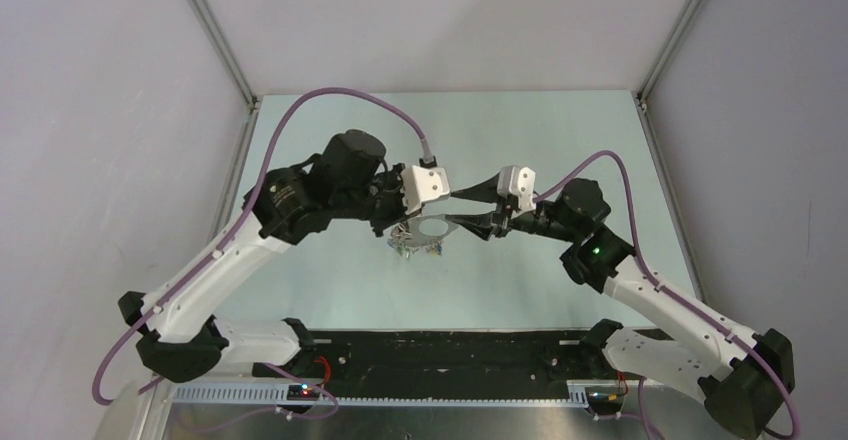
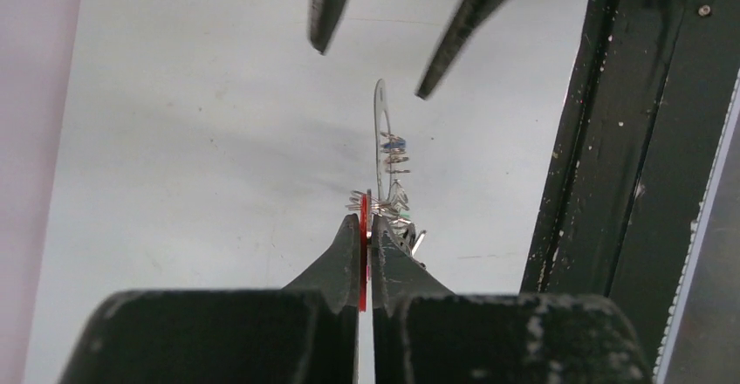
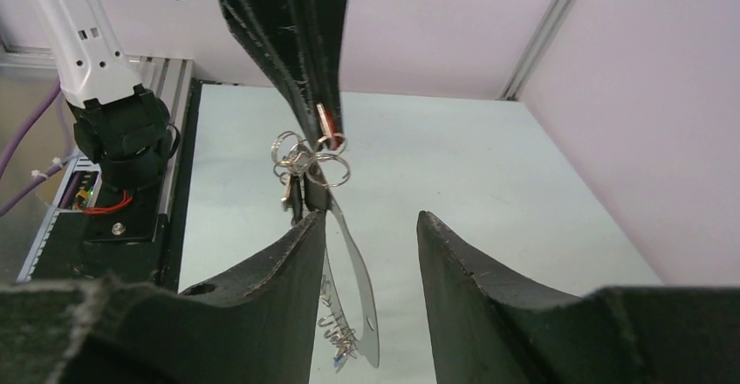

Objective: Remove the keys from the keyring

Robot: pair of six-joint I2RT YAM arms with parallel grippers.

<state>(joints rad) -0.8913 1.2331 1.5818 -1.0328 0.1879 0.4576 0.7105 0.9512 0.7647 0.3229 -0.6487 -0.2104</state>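
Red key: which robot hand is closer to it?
Left. The left gripper is pinching the red key itself. The right gripper is open at the far end of the keyring, not touching that key.

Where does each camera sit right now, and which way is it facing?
Top external: above and behind the arm bases, looking down on the table; both arms show, meeting over the keyring.
Left wrist: looks along the shut left gripper, pinching a red key head, toward the open right gripper opposite.
Right wrist: looks between its own fingers at the left gripper, the left arm's base behind.
Shared: both wrist views show the keyring and keys between the grippers.
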